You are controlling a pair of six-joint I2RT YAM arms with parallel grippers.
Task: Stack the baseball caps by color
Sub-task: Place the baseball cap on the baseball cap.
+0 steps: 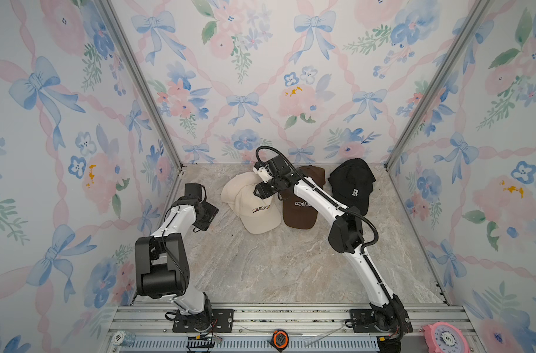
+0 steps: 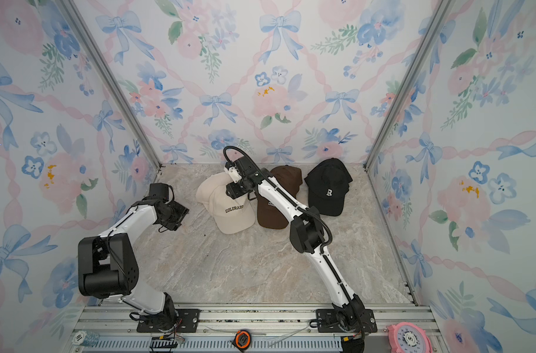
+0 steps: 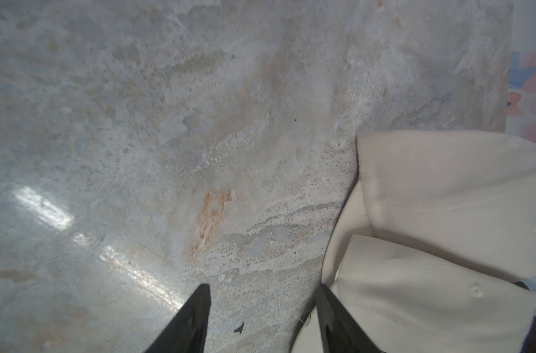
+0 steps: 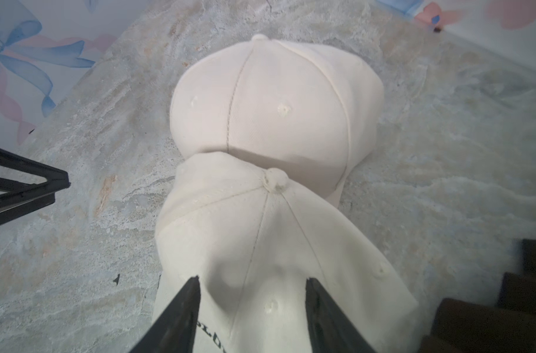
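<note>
Aluminium rail [image 1: 291, 314] at the front carries both arm bases, with an orange tape measure [image 1: 280, 339] and a pink dial [image 1: 444, 337] beside it. Beyond lies a glossy, veined marble-patterned tabletop [image 1: 276, 269]. Black tapered jaws of the left gripper [image 3: 263, 287] stand apart over bare stone, beside the cream caps [image 1: 234, 188]. Jaws of the right gripper [image 4: 252, 278] stand apart over the seamed, domed crown of the upper cream cap [image 4: 260, 232], which overlaps the second. A soft brown cap lies beside them, and a black cap [image 1: 352, 183] sits further right. Walls [image 1: 260, 76] show blue bows and pink flowers.

Matt cloth caps [image 1: 257, 211] (glossy marbled tabletop [image 1: 276, 266])
</note>
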